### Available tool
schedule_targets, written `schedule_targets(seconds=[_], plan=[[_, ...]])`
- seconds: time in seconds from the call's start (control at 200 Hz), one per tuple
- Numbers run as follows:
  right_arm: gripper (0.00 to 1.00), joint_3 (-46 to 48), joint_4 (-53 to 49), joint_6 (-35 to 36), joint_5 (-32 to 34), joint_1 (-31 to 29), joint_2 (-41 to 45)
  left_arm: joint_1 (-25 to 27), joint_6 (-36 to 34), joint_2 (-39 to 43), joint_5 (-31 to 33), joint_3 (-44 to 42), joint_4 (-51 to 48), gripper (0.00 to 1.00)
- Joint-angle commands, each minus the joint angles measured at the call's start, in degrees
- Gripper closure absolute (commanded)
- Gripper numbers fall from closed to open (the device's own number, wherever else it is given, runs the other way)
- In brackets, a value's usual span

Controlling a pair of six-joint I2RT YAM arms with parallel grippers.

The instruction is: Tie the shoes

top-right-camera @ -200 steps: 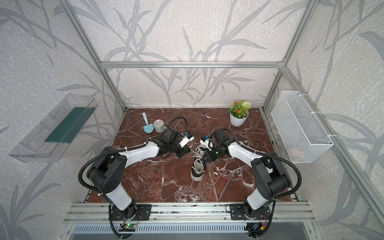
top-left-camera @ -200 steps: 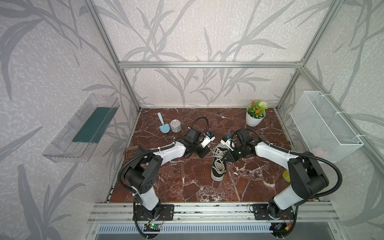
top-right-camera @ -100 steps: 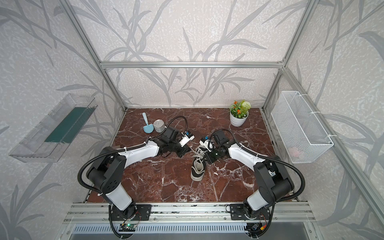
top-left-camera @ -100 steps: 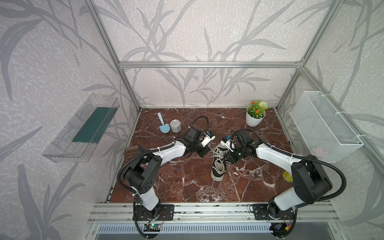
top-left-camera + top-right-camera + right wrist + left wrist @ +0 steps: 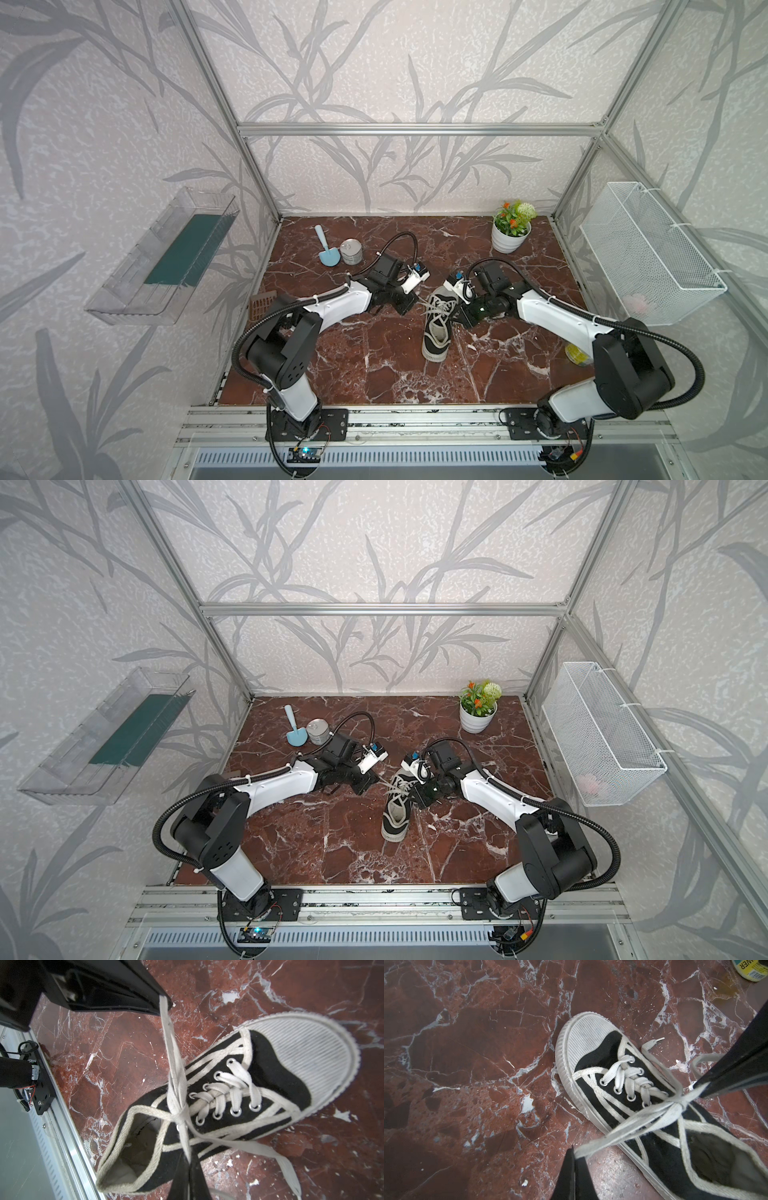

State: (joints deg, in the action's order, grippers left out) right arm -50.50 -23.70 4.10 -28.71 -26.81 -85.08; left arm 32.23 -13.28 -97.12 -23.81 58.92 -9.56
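Pinching a white lace (image 5: pixel 633 1124) between fully closed tips, the left claw (image 5: pixel 574 1154) holds it stretched taut from the knot (image 5: pixel 680 1101) above the eyelets of the black sneaker (image 5: pixel 602 1057). The strand looks doubled, like a loop, though the wrist view is too soft to be sure. The right claw (image 5: pixel 190 1162) is closed just as tightly on lace at the opposite side of the knot, its tips close to the sneaker's open collar. Between the two claws the lace runs in a nearly straight line across the top of the sneaker. One loose lace end lies on the table (image 5: pixel 374 374) beside the forefoot, and a broader slack length trails over the table near the right claw.

In both top views the sneaker stands on its white sole a little right of the table's middle, toe toward the back wall between the claws, heel toward the front rail. Farther back, a tin can (image 5: pixel 351 252) and a blue scoop (image 5: pixel 326 251) sit just beside each other at the left, and a potted plant (image 5: pixel 510 235) stands near the right corner. A wire basket (image 5: pixel 648 253) hangs on the right wall.
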Motion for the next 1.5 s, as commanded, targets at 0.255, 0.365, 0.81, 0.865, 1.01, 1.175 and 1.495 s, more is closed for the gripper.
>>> schedule_targets(seconds=[0.255, 0.365, 0.81, 0.865, 1.01, 1.175, 1.495], plan=[[1.0, -0.5, -4.7, -3.5, 3.1, 1.1, -1.5, -0.5, 0.9, -0.3, 8.1, 2.5, -2.4, 1.0], [1.0, -1.1, -6.2, -3.4, 4.3, 1.1, -1.8, 0.1, -2.0, -0.6, 10.8, 3.5, -6.1, 1.0], [1.0, -2.3, -6.5, -3.5, 3.3, 1.2, -4.3, 1.1, -4.8, -1.1, 15.9, 6.4, -12.5, 1.0], [1.0, -1.9, -4.3, -3.9, -0.6, 1.0, -4.1, 0.9, -3.1, -0.7, 12.2, 5.6, -10.4, 1.0], [1.0, -2.8, -1.1, -5.5, -4.8, 0.5, -4.6, 0.7, 2.9, 0.4, 4.6, 1.6, -1.8, 0.98], [1.0, -4.3, -1.9, -4.3, -5.1, 0.6, -6.7, 0.3, 7.2, 1.4, 0.9, -1.0, 3.2, 0.77], [1.0, -3.7, -2.1, -4.1, -5.2, 0.6, -6.5, -4.1, 25.4, 5.4, -8.5, -15.3, 29.2, 0.51]])
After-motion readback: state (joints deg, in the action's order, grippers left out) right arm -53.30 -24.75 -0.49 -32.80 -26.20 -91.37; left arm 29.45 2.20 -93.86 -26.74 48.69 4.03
